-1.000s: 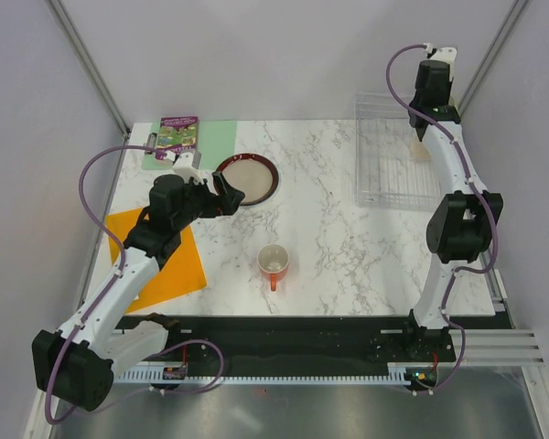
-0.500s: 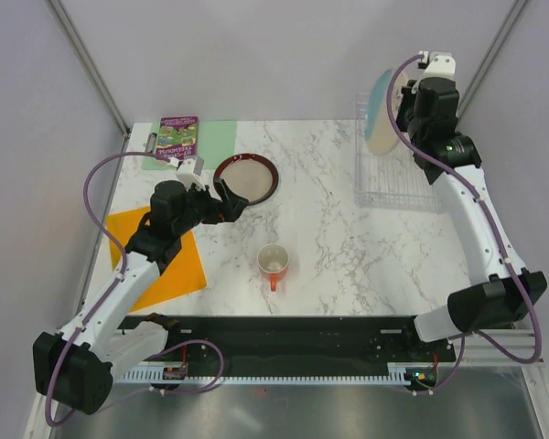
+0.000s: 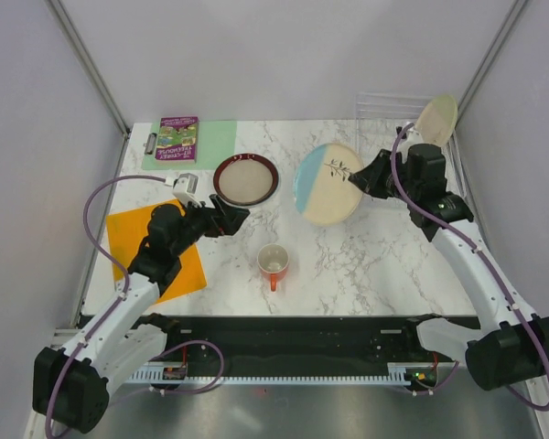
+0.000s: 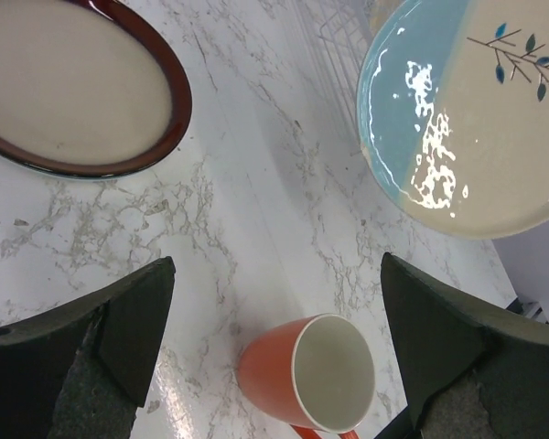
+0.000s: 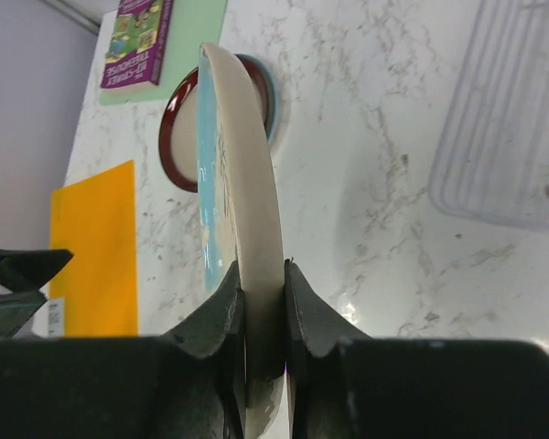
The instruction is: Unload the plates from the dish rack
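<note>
The sprig plate (image 3: 328, 185), glazed half pale blue and half cream with a small painted twig, is out of the dish rack (image 3: 382, 108) and hangs over the table (image 3: 348, 261), pinched at its right rim by the right hand (image 3: 370, 178). The fingers are clamped narrowly on the thick rounded edge. In the right wrist view the disc runs edge-on straight away from the fingers, towards the maroon-rimmed plate (image 3: 246, 178), which lies flat on the marble-patterned top just to its left. The move ahead turns on that: the free rim leads leftward, so the plate must probably be tipped flat before it is set down beside or on the maroon one. It is held well clear of the table. The left hand (image 3: 233, 219) hovers spread wide and empty, near the maroon plate and just beyond the glossy orange mug (image 3: 273, 263), closer to the landing spot than to the rack. A pale plate (image 3: 435, 118) stands upright at the rack's far right corner, nearer the right arm. The glazes look smooth and slippery, the rack thin and clear
</note>
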`<state>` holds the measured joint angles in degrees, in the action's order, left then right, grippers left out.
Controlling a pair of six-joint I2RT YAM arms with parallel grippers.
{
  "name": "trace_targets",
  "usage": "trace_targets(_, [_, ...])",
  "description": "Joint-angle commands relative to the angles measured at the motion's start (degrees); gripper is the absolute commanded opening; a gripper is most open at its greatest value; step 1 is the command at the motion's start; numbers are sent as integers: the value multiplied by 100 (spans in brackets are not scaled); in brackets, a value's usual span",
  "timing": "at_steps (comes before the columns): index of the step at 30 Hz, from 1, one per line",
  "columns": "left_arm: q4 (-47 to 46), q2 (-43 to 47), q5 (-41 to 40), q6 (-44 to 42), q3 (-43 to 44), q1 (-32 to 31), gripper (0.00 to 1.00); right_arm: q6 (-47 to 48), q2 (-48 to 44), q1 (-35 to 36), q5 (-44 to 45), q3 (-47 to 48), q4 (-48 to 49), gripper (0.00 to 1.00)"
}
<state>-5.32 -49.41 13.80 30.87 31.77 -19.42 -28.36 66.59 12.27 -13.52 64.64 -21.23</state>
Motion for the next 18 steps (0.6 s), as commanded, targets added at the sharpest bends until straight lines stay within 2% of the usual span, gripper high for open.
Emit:
trace_targets(1, [-1032, -173, 219, 375, -232, -9, 100, -1179, -541, 152, -871, -241, 1911, 0])
trace_targets(11, [-1814, -701, 456, 665, -259, -18, 100, -1936, -551, 828, -933, -944, 3036, 0])
trace_targets(18, [-2640, -824, 711, 1192, -434, -18, 99, -2200, -462, 1347, -723, -1313, 3608, 0])
